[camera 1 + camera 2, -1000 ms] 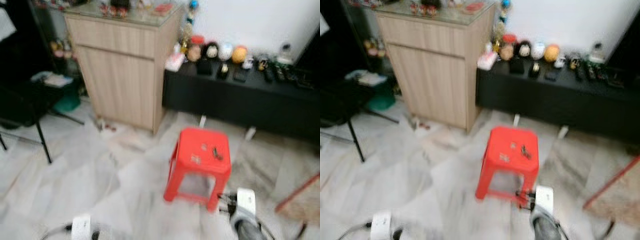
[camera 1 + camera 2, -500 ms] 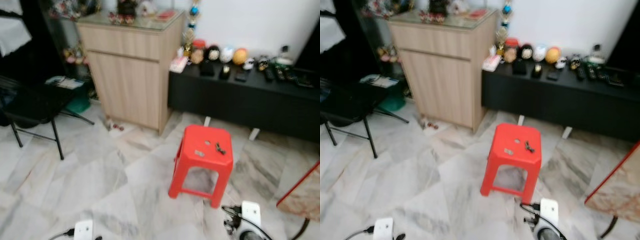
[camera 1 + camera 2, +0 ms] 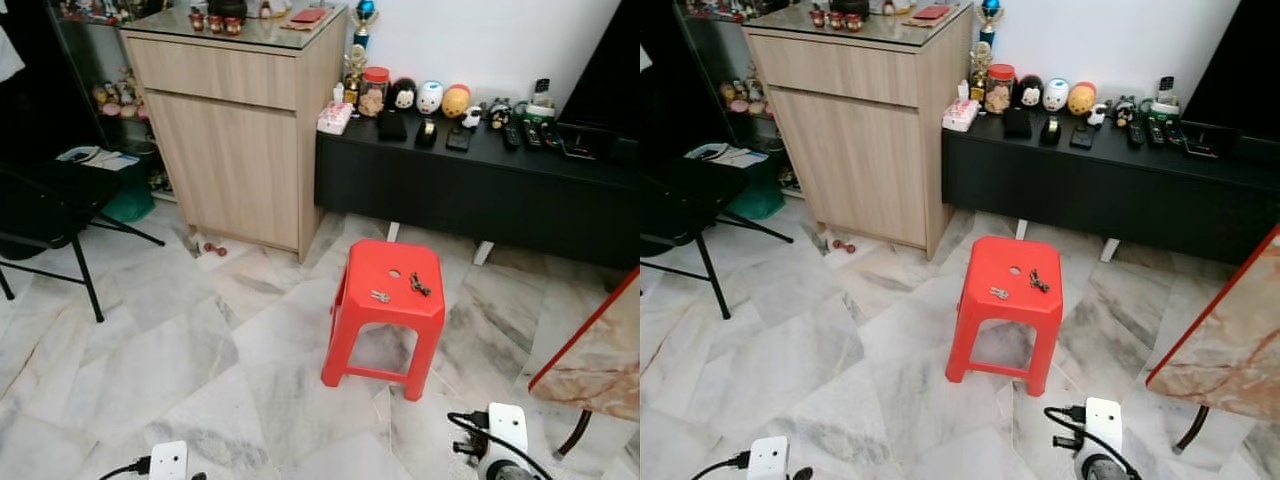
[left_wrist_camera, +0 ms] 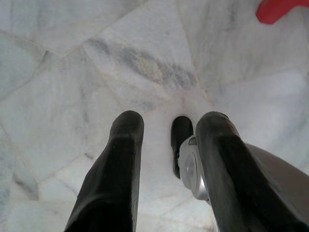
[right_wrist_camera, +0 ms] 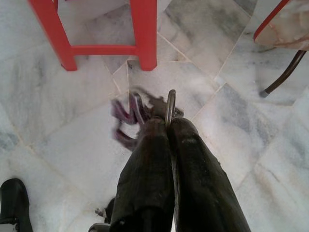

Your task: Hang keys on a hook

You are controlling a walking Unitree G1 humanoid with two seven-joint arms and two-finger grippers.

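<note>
The keys (image 5: pixel 140 112) hang by their ring from the right end effector (image 5: pixel 166 126), whose fingers are pinched tight on the ring, likely so the bunch dangles free for carrying to a hook. They hang low over the floor (image 3: pixel 180 340), near the red stool (image 3: pixel 385 310). The left end effector (image 4: pixel 166 145) hangs idle, fingers spread and empty.
</note>
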